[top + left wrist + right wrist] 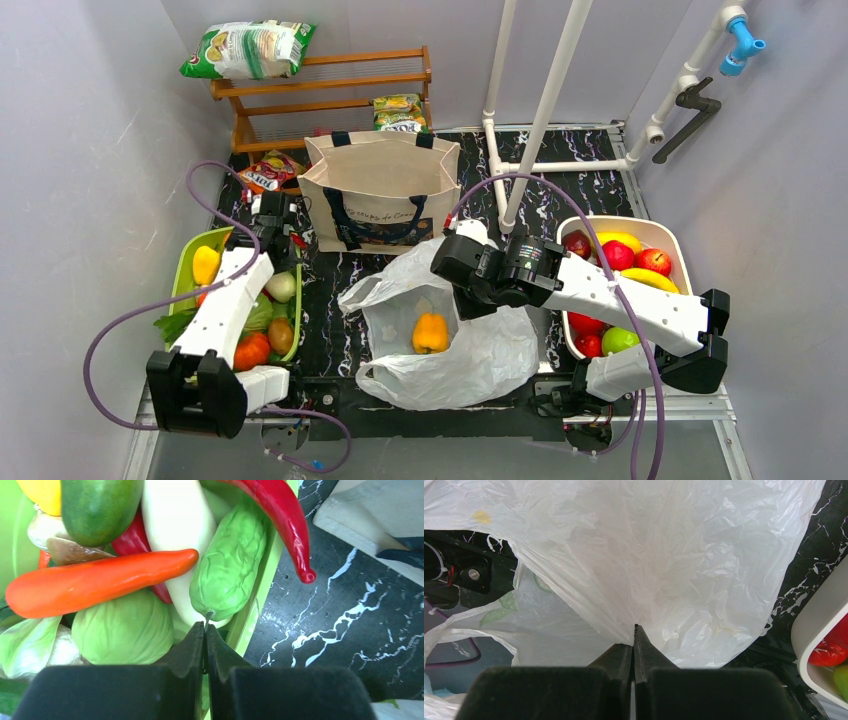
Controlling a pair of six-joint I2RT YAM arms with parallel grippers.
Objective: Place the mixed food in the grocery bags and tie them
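Observation:
My left gripper (205, 626) is over the green tray (186, 268) of vegetables, shut on the thin stem of a wrinkled green vegetable (231, 562). Around it lie an orange carrot (95, 582), a red chilli (285, 520) and a pale green cabbage (122, 630). The white plastic bag (470, 350) lies open at the table's middle front with a yellow pepper (430, 332) inside. My right gripper (635, 630) is shut on the bag's rim (644, 580), holding it up. The beige canvas tote (380, 190) stands upright behind the plastic bag.
A white tray (672, 240) of apples, bananas and other fruit sits at the right. Snack packets rest on the wooden shelf (330, 85) at the back and one (266, 176) lies left of the tote. White pipes (545, 110) rise behind the right arm.

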